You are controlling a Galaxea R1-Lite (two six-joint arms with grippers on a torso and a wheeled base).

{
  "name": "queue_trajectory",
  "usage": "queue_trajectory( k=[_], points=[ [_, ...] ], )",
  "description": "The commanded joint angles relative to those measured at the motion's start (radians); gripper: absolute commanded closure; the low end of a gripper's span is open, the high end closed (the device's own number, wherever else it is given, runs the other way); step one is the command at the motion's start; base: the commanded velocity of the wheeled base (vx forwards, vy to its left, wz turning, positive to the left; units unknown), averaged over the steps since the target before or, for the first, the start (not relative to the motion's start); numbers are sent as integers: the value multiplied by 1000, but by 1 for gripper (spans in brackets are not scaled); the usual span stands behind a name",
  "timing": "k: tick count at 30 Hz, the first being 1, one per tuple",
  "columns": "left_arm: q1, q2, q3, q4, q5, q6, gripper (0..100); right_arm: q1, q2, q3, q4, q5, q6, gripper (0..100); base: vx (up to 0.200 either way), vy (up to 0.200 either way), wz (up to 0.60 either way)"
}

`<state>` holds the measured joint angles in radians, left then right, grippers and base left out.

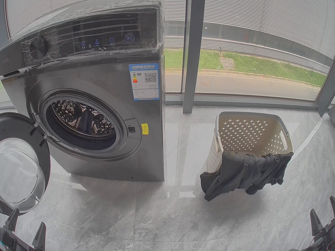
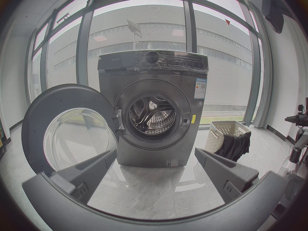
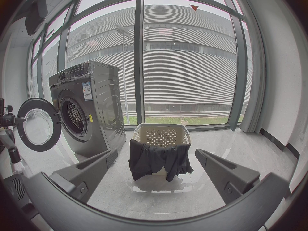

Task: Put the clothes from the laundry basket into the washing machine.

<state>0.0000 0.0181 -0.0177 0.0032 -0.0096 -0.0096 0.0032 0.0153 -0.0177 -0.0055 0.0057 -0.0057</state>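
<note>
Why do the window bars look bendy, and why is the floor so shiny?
Left wrist view: the wide round lens bows the window frames around the washing machine. Right wrist view: same bending, and the floor mirrors the dark clothes hanging off the laundry basket. Head view: daylight through the windows leaves bright patches on the floor; the plastic wrap on the machine glints.
</note>
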Motion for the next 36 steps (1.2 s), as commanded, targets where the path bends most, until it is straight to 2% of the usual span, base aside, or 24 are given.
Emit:
queue_trajectory(
  k=[1,29,36],
  points=[
    [0,-17,16,0,0,0,0,0,-15,18,-1,0,0,0,0,-200,0],
    [0,-17,16,0,-3,-3,0,0,-15,18,-1,2,0,0,0,-200,0],
    [0,-17,16,0,-4,-4,0,0,-15,18,1,2,-2,0,0,0,0]
  ],
)
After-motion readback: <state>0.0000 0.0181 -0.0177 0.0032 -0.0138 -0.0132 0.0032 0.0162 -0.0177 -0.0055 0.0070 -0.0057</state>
